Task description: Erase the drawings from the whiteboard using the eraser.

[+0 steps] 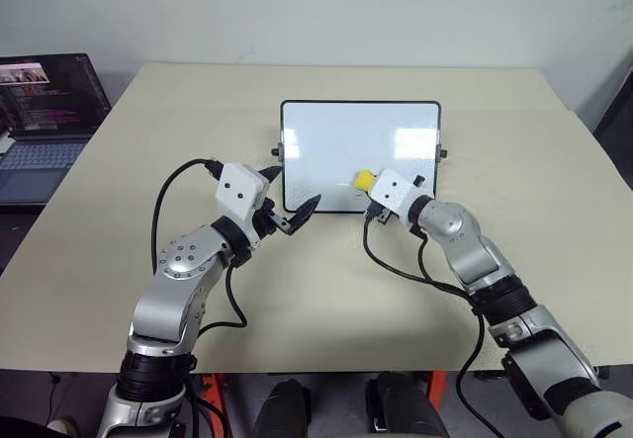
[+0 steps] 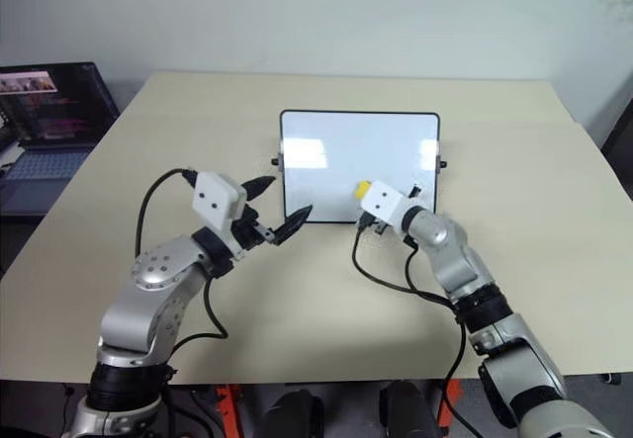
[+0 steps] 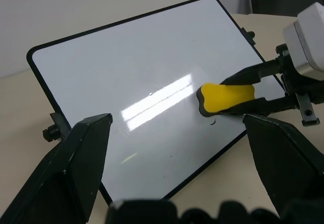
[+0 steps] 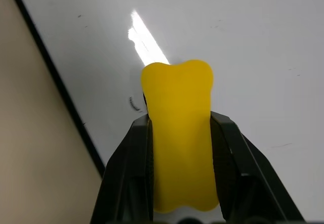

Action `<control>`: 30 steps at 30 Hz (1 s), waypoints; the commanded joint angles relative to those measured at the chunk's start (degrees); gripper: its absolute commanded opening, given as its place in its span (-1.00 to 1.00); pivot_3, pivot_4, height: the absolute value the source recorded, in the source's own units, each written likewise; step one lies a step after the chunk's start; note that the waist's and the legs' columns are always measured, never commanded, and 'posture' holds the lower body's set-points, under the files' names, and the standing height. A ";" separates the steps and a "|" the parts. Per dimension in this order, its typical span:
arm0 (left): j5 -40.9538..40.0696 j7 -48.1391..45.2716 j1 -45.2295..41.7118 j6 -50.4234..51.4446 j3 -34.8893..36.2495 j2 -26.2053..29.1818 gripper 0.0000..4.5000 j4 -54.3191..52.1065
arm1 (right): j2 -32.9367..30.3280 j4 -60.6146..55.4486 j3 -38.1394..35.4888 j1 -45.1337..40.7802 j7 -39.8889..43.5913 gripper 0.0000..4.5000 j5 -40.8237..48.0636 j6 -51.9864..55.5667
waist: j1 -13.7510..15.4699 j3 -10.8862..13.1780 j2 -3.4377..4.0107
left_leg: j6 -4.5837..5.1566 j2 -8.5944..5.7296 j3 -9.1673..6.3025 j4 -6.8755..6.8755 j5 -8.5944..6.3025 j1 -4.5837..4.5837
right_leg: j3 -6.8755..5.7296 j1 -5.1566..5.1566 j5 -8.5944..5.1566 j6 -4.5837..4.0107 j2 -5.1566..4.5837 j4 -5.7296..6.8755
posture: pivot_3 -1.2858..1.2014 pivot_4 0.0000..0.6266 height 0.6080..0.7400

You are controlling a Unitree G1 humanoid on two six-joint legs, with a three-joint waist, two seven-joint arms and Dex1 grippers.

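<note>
Whiteboard (image 1: 336, 141) stands tilted at mid-table (image 1: 119, 211). Right gripper (image 4: 179, 133) clamps the eraser (image 4: 178, 133), pressed to the board's lower area beside a faint mark (image 4: 133, 103). Left gripper (image 1: 289, 199) spread wide, near the board's lower-left corner.

beige table (image 1: 326, 290) carries whiteboard (image 1: 336, 146) propped near centre; laptop (image 1: 45, 122) beside table's left edge

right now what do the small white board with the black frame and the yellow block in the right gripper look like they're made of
The small white board with the thin black frame: a hard, glossy coated surface, judging by the sharp light reflections; the frame looks like plastic. The yellow block-shaped eraser: matte, smooth, with rounded lobed ends, probably foam or soft plastic, though the look leaves that open. Its dark underside looks like felt, but that is uncertain.
</note>
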 commanded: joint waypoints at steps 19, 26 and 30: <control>-0.67 0.60 -0.24 0.06 0.82 0.02 1.00 -2.56 | -2.87 1.04 3.49 1.69 1.63 -0.47 -5.01 -5.35 | 0.00 0.00 0.00 | 0.01 -0.01 0.00 0.01 0.01 0.05 | 0.00 0.02 0.00 0.00 0.00 0.07 | 0.03 -0.52 1.00; -0.71 0.33 0.01 -0.18 0.37 -0.28 1.00 -2.51 | -3.99 -2.63 2.04 3.17 3.62 -0.47 -4.08 -4.44 | 0.02 0.00 0.00 | 0.01 -0.01 -0.01 0.01 0.01 0.03 | 0.00 0.02 0.00 0.00 0.00 0.05 | 0.03 -0.52 1.00; -0.79 -0.18 -0.31 -0.68 -0.01 -0.53 1.00 -1.80 | -4.82 -7.85 0.33 4.08 5.32 -0.47 -3.21 -1.29 | 0.03 0.01 0.00 | 0.01 0.00 -0.03 0.00 0.01 -0.02 | -0.02 0.00 0.00 0.00 0.00 -0.01 | 0.03 -0.52 1.00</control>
